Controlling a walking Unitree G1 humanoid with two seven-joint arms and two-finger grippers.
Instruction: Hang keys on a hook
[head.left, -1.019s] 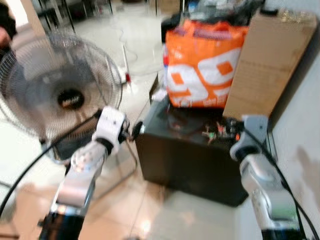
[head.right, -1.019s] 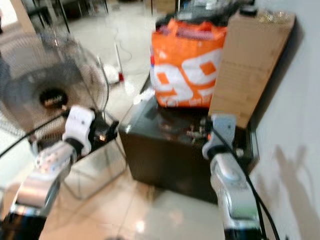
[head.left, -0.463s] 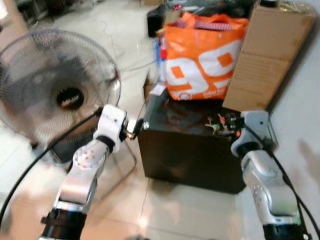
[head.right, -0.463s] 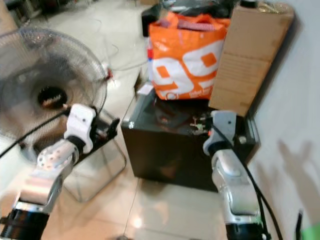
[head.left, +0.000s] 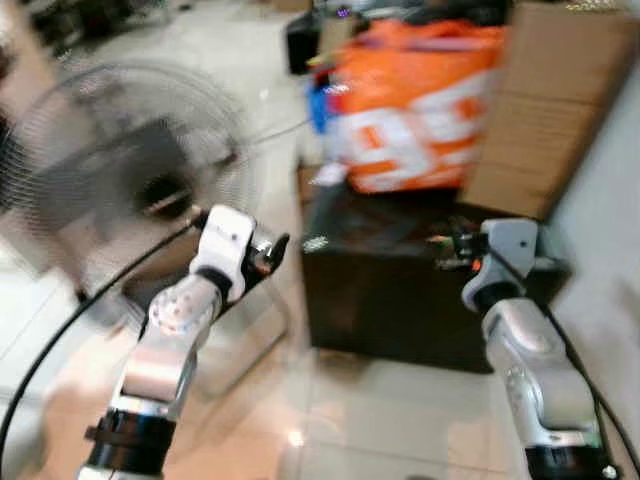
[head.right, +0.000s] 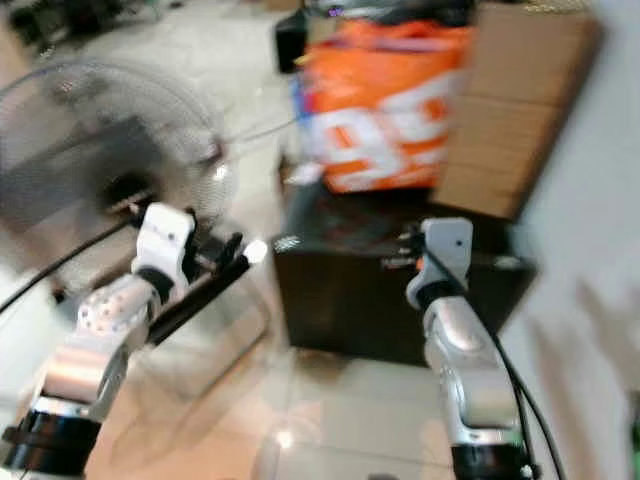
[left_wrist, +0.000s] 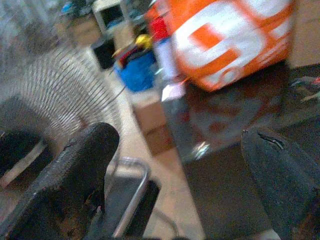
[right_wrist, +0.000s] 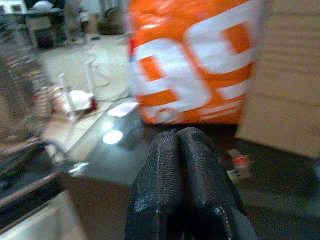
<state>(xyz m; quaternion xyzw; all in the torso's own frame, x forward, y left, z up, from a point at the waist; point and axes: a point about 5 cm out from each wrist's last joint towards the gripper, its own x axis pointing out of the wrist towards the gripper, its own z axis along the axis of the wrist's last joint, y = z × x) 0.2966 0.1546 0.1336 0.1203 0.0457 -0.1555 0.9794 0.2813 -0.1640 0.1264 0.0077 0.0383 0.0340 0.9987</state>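
**Closing in on the keys before any grasp**

We are at the approach stage, in our judgement: the keys look to be the small coloured cluster lying on the dark glossy top of the black cabinet, toward its right side, though blur keeps us from making out single keys. No hook can be made out.

Our right gripper is raised at the cabinet's near right edge, its two black fingers pressed together with nothing between them. In the right wrist view, small red and pale bits lie on the dark top just beyond the fingertips, and these may be the same cluster. Our left gripper is held up to the left of the cabinet, in front of the standing fan, its fingers spread wide and empty.

To do this step well, we think we should first let the head view settle, since both eye views are smeared. Then we part the right fingers before going down, come at the cluster from above, and pinch the ring or a fob rather than a flat blade on the slick surface. The orange bag and the cardboard box stand at the far side, so we keep the reach short.
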